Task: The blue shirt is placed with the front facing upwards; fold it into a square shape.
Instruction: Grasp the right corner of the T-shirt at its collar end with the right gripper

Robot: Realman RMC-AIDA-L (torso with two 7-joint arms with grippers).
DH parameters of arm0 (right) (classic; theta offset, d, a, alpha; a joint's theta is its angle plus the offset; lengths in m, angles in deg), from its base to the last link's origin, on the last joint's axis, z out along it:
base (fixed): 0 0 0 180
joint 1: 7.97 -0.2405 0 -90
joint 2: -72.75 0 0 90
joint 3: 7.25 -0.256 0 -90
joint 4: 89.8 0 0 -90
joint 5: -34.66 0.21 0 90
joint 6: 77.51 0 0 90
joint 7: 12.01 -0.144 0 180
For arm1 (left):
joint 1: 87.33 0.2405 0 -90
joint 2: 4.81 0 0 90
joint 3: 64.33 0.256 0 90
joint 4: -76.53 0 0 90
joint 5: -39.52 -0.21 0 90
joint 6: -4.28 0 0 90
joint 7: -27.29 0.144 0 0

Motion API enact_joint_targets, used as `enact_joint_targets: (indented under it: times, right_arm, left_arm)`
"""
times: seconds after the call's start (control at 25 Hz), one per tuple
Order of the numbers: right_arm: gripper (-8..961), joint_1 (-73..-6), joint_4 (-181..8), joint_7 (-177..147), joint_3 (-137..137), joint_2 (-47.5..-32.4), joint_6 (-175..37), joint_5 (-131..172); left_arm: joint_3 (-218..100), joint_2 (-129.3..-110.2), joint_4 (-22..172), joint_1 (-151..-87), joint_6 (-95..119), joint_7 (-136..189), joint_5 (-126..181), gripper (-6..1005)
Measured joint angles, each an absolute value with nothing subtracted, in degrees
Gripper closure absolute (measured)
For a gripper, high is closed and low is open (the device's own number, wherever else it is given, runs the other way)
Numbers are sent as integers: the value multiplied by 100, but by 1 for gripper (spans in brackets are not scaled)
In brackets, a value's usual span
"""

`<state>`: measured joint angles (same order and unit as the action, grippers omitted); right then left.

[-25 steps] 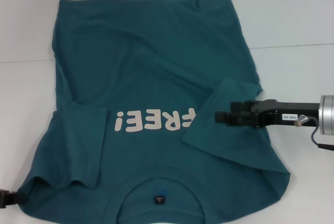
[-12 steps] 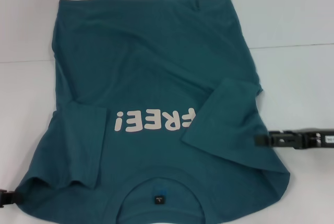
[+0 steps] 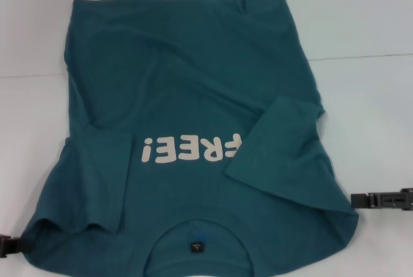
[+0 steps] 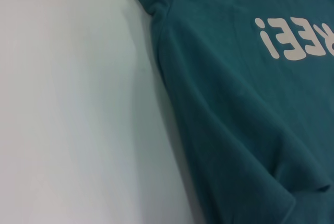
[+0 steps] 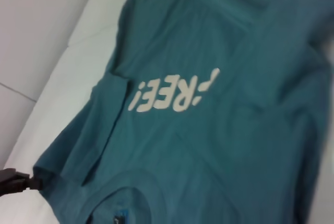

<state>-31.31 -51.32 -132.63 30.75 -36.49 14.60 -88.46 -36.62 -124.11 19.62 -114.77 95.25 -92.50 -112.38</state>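
Right gripper withdrawn off blue shirt.

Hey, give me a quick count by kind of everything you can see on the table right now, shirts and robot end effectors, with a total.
Shirts: 1, the blue shirt
End effectors: 2, the left end effector and the right end effector
Total: 3
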Motion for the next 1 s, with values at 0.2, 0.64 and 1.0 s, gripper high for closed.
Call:
enact_joint_targets:
  times: [0.2, 0.64, 1.0]
  right_arm:
    - [45, -3100, -5154, -13389, 2845, -3640, 1495, -9135]
    - [46, -3217, -5209, -13522, 2843, -3751, 1380, -9493]
    - [48, -3347, -5343, -13541, 2863, -3782, 1222, -9533]
  left_arm:
    - [-3654, -12416, 1966, -11473, 9525, -9250, -11234, 992]
    - [-3656, -12416, 1967, -11456, 9524, -9244, -11234, 993]
    - [-3648, -12416, 1967, -11459, 9524, -9237, -11235, 993]
